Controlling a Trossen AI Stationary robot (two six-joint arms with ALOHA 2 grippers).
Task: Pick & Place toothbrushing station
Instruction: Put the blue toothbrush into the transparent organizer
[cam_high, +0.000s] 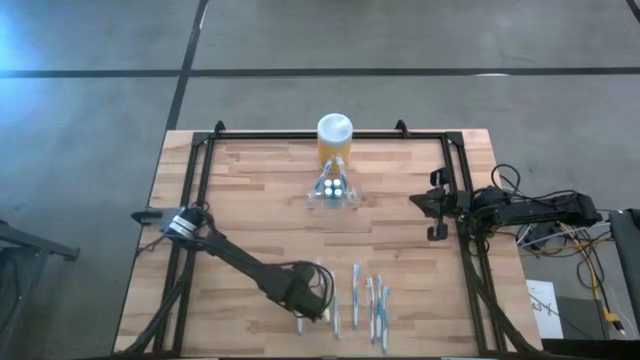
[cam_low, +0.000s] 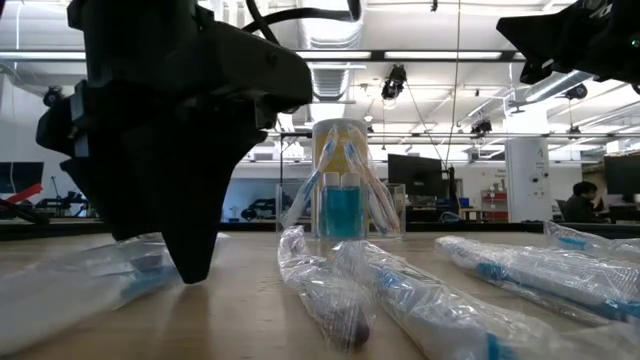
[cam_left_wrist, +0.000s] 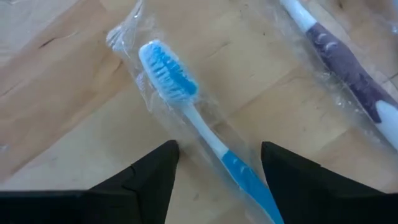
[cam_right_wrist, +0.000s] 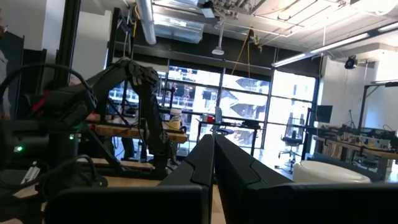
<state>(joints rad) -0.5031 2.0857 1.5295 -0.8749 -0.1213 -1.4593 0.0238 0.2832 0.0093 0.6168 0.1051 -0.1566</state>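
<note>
Item: my left gripper (cam_left_wrist: 217, 168), fingers apart astride a wrapped blue toothbrush (cam_left_wrist: 186, 106) at lower centre, ready to clamp; holder (cam_high: 333, 190) upper centre before jar (cam_high: 334, 135); right gripper (cam_high: 436, 215) together, parked right.

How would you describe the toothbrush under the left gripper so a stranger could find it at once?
On the table's near edge lies a row of wrapped toothbrushes. The left gripper hangs open over one brush. It has a blue and white handle and blue bristles; its neighbour is purple.
</note>
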